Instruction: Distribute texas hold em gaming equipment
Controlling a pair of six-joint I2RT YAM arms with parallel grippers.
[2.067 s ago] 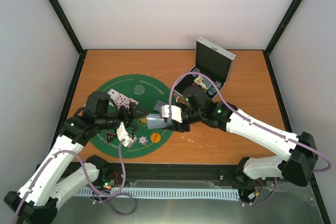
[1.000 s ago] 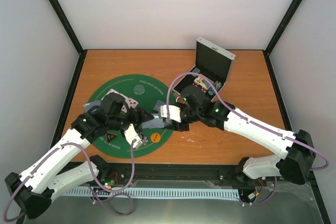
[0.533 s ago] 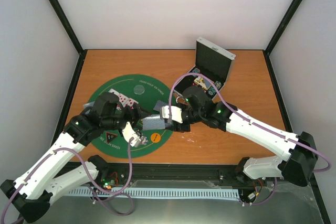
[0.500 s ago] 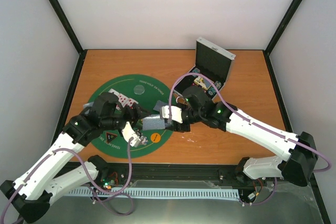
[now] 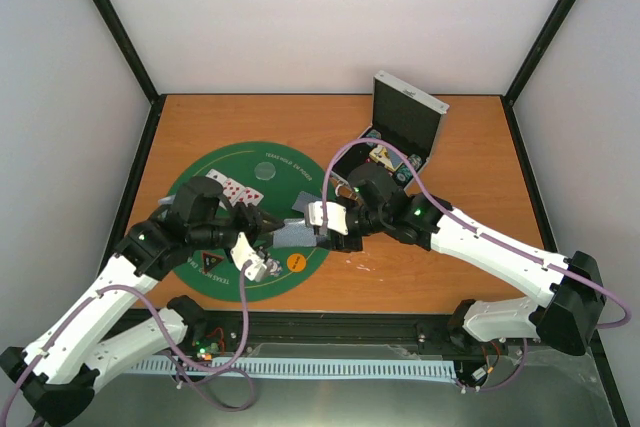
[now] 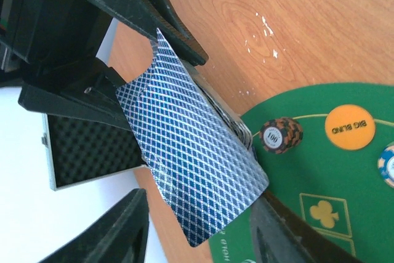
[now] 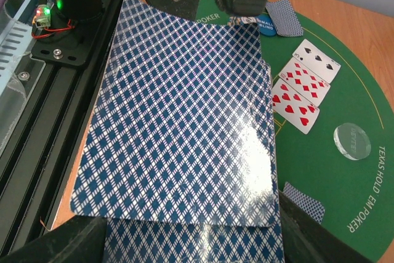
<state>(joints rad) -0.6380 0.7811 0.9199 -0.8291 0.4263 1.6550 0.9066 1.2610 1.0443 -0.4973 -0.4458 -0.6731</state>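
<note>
1. A round green felt mat [image 5: 205, 167] lies on the left half of the bench [image 5: 450, 147], its near edge close to the bench's front edge.
2. White lettering along the mat's rim reads "TEXAS HOLD EM POKER"; a boxed club symbol [image 6: 324, 214] is printed on the felt.
3. A silver metal case [image 5: 408, 117] stands open at the back right, off the mat, its lid upright and lined with black foam.
4. The bench is orange-brown wood, with small white specks [image 6: 266, 29] near the mat.
5. White walls [image 5: 330, 17] and black corner posts [image 5: 110, 22] enclose it.

The playing cards [image 7: 184, 109] look glossy, the mat [image 6: 363, 177] matt felt, the table [image 6: 308, 23] perhaps laminated wood.
</note>
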